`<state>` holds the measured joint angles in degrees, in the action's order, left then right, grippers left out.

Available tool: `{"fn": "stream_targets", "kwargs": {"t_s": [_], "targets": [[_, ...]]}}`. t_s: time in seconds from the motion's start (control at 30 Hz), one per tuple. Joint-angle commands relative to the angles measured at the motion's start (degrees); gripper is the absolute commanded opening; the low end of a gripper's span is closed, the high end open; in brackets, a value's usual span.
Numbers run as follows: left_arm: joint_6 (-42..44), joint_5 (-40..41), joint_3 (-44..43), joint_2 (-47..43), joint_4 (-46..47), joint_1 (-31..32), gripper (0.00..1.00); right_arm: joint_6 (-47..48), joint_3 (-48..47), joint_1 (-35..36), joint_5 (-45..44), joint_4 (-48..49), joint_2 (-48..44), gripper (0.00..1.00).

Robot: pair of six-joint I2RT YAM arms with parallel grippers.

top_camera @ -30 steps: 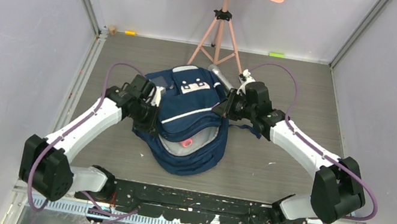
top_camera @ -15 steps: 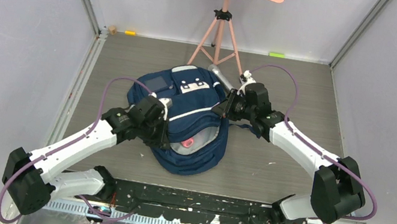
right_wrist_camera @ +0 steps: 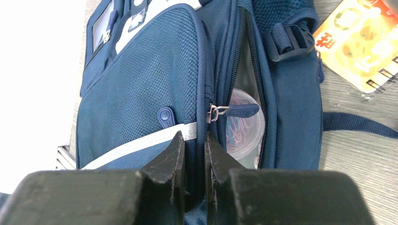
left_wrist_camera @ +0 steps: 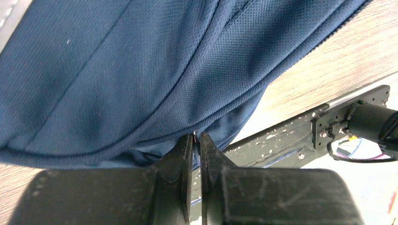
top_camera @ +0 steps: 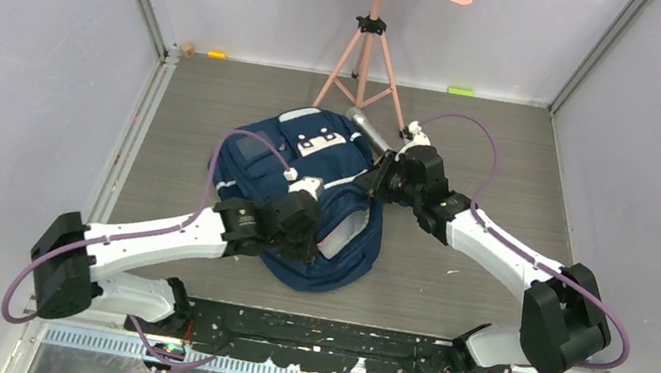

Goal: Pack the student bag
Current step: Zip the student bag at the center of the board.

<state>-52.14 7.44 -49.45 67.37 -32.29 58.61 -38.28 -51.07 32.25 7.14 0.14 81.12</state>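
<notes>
Bag, overhead view: the student bag (top_camera: 247, 164), a large navy blue fabric backpack with thin white stripes, is laid flat at the middle of the grey wood-grain surface (top_camera: 484, 151), between the two arms; its pale grey lining (top_camera: 345, 234) is exposed at the near right.
Left end effector, overhead view: the left end effector (top_camera: 308, 226) is set on the near lip of the opening.
Right end effector, overhead view: the right end effector (top_camera: 377, 176) is placed at the bag's far right edge, beside a grey metal cylinder (top_camera: 368, 130).
Axis, overhead view: the opening is stretched from near left to far right, with one end effector at each end.
Grip, left wrist view: the fingers are pressed together, and a thin fold of navy mesh appears to be pinched at their tips.
Grip, right wrist view: the fingers are drawn nearly together, clamped on the white-striped seam beside the opening.
Zip, right wrist view: a navy zip pull (right_wrist_camera: 237, 111) lies just beyond the fingertips, slightly to their right; a clear round plastic container (right_wrist_camera: 244, 127) is seen inside the gap.
Unpacked item, right wrist view: an orange and yellow spiral notebook (right_wrist_camera: 361, 42) lies on the surface beyond the bag.
Judgement: the right arm is judged nearer to both the zip pull and the notebook.
</notes>
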Motion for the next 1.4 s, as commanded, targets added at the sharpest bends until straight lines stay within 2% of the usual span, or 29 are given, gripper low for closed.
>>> {"fn": "stream_targets", "kwargs": {"t_s": [0.0,0.13,0.2,0.27,0.3,0.33,0.37,0.4,0.47,0.53,0.63,0.77,1.03,1.2,1.37], "targets": [[-2.78,-4.13,-5.58,5.10,14.90,2.93,0.00,-1.31,2.87,0.77,-12.58,-2.34,0.40,0.01],[-1.93,-3.30,-6.14,6.53,16.26,2.95,0.00,-0.64,3.20,0.88,-14.17,-4.01,-1.23,0.00],[-1.91,-2.19,-5.70,5.60,14.90,2.98,0.06,-0.05,2.83,0.91,-14.46,-5.74,-2.29,0.01],[-2.14,-0.23,-5.21,4.03,11.30,2.84,0.23,0.55,2.51,0.89,-14.62,-7.61,-3.69,0.09],[-2.28,0.49,-4.89,2.91,9.32,2.65,0.33,0.83,2.40,0.89,-14.75,-9.37,-4.79,0.21],[-2.52,1.35,-4.54,1.81,7.47,2.27,0.45,1.37,2.14,0.84,-14.86,-10.25,-5.43,0.27],[-2.72,1.84,-4.00,0.48,5.65,1.80,0.52,1.54,2.13,0.87,-14.87,-12.25,-6.74,0.41],[-2.78,1.69,-3.52,-0.80,4.10,1.13,0.58,1.94,2.18,0.88,-14.74,-13.23,-7.59,0.46],[-2.73,0.53,-2.37,-3.56,1.69,-0.81,0.66,2.35,2.42,1.05,-14.14,-16.84,-10.99,0.64],[-2.35,-0.45,-0.90,-6.29,0.46,-2.65,0.72,2.37,3.03,1.62,-13.77,-19.13,-13.67,0.71],[-1.02,-4.15,1.02,-9.57,-0.27,-7.14,0.78,2.57,4.43,3.22,-13.79,-21.08,-17.32,0.74],[0.73,-10.88,2.80,-10.95,-0.99,-13.27,0.79,3.55,8.35,8.03,-15.61,-20.70,-23.96,0.74],[1.51,-8.15,6.56,-17.47,-2.62,-17.07,0.84,7.17,11.11,20.74,-17.15,-18.36,-33.70,0.74],[0.13,-11.33,11.02,-19.26,0.29,-20.19,0.85,10.28,12.77,29.04,-18.36,-11.55,-30.83,0.69],[-3.20,-11.78,15.67,-20.32,5.09,-20.61,0.80,12.12,11.53,35.73,-24.41,-4.22,-21.88,0.62]]}}
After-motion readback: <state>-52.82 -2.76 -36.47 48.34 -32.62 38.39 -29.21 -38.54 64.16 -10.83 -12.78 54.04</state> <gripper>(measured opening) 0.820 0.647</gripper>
